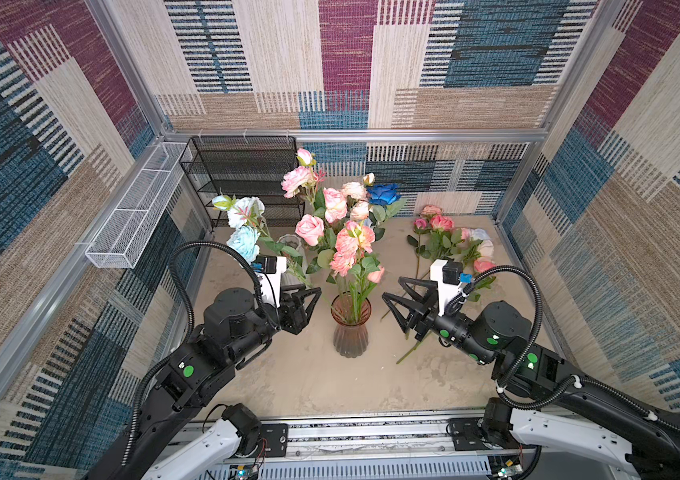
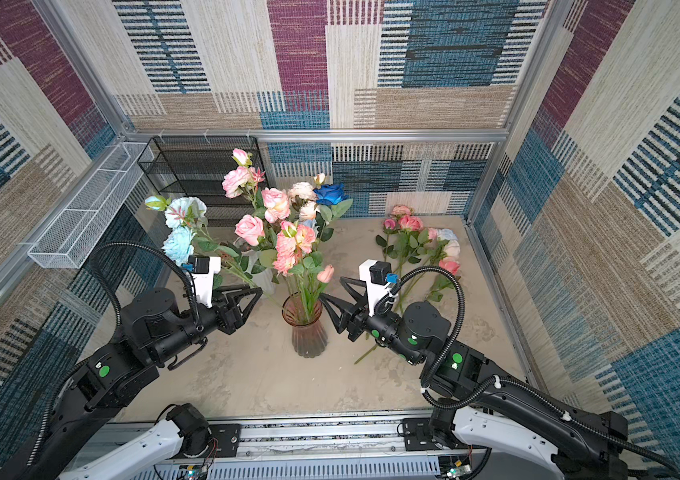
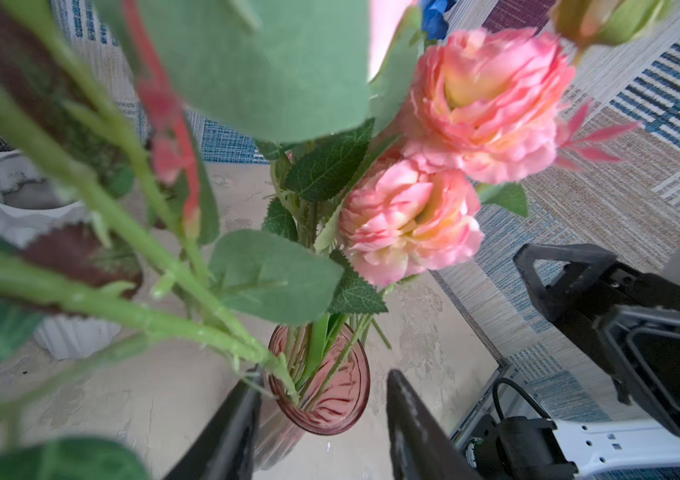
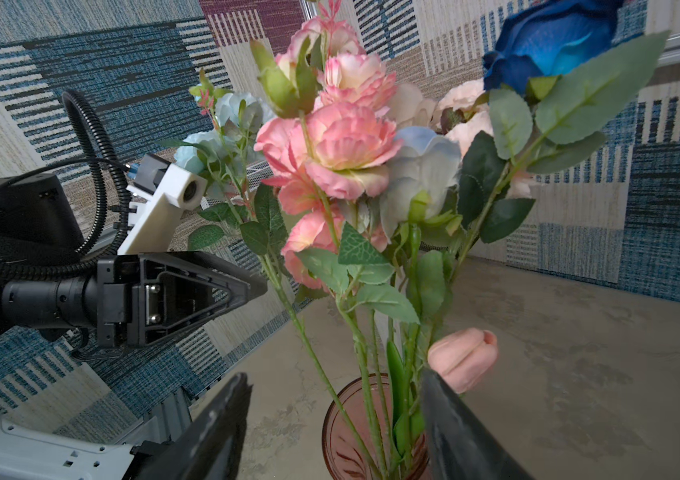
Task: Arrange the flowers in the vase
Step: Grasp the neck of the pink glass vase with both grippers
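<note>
A ribbed pink glass vase [image 1: 349, 332] [image 2: 304, 334] stands mid-table and holds a bunch of flowers [image 1: 344, 232] [image 2: 288, 232], mostly pink, with one deep blue rose [image 1: 384, 193]. A pale blue flower stem [image 1: 243, 243] [image 3: 143, 316] leans out to the left, its foot inside the vase rim [image 3: 354, 399]. My left gripper [image 1: 316, 294] [image 2: 258, 293] [image 3: 323, 382] is open just left of the rim, one finger right beside that stem. The right gripper [image 1: 392, 289] [image 2: 332, 287] [image 4: 335, 376] is open just right of the vase and holds nothing. A pink bud [image 4: 462, 357] hangs by one finger.
More flowers [image 1: 450, 241] [image 2: 417, 237] lie loose on the table at the back right, stems pointing toward the right arm. A white pot [image 3: 26, 195] stands behind the left gripper. A black mesh shelf [image 1: 242, 174] and a white mesh basket [image 1: 134, 216] line the back left.
</note>
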`<action>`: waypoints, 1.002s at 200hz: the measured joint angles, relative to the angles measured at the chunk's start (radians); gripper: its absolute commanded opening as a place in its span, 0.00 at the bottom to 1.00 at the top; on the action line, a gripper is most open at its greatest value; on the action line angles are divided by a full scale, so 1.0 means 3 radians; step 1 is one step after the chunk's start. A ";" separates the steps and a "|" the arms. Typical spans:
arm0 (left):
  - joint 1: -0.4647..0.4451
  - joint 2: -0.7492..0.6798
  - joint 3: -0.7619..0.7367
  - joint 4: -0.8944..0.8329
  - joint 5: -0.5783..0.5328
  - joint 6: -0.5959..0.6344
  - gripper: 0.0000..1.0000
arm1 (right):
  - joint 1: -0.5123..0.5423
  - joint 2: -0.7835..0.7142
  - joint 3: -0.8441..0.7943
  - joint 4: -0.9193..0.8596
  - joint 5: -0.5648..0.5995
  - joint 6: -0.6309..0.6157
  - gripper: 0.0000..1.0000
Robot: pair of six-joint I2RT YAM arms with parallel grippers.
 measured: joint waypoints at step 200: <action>-0.0006 -0.0849 -0.1507 0.0172 0.0454 -0.0799 0.48 | -0.0670 0.0327 -0.0542 -0.0501 -0.0308 0.1015 0.60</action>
